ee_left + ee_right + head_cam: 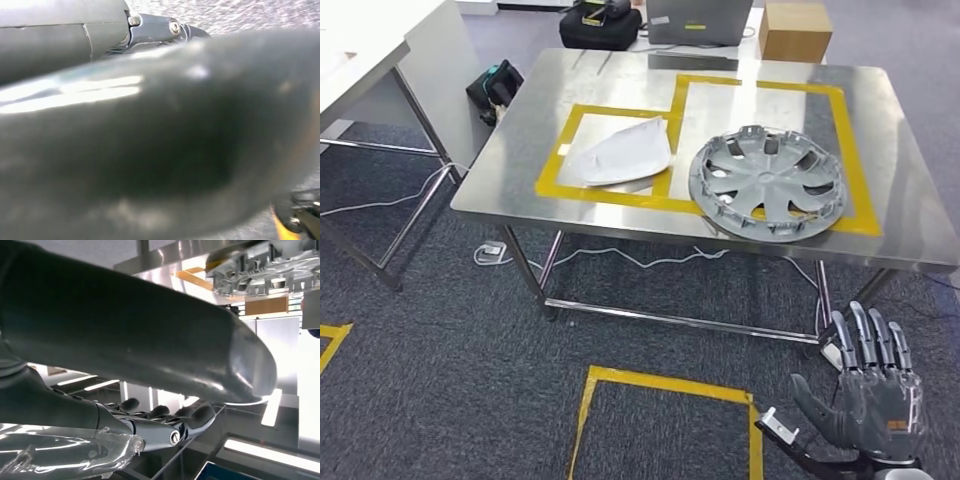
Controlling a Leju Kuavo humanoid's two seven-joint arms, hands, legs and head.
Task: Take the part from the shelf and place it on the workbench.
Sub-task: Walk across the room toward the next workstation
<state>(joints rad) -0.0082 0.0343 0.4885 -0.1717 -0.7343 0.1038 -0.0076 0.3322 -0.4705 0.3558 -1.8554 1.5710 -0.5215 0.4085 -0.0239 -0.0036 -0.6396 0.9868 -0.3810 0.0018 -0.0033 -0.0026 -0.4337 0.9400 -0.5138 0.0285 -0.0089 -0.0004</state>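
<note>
A grey wheel cover (767, 182) lies flat on the steel workbench (909, 150), inside the right yellow-taped box and overlapping the tape's front line. A white curved panel (626, 152) lies in the left taped box. My right hand (875, 395) hangs low at the front right, below the bench edge, with its fingers spread and nothing in it. In the right wrist view its fingers (170, 420) are stretched out, and the wheel cover (264, 265) is seen from below at the bench edge. A blurred dark part of my left hand (151, 150) is very close to the left wrist camera.
A second table (365, 50) stands at the left. Behind the bench are a black bag (599, 25) and a cardboard box (794, 30). A black device (495, 85) and cables lie on the carpet. A yellow taped square (667, 400) marks the floor before the bench.
</note>
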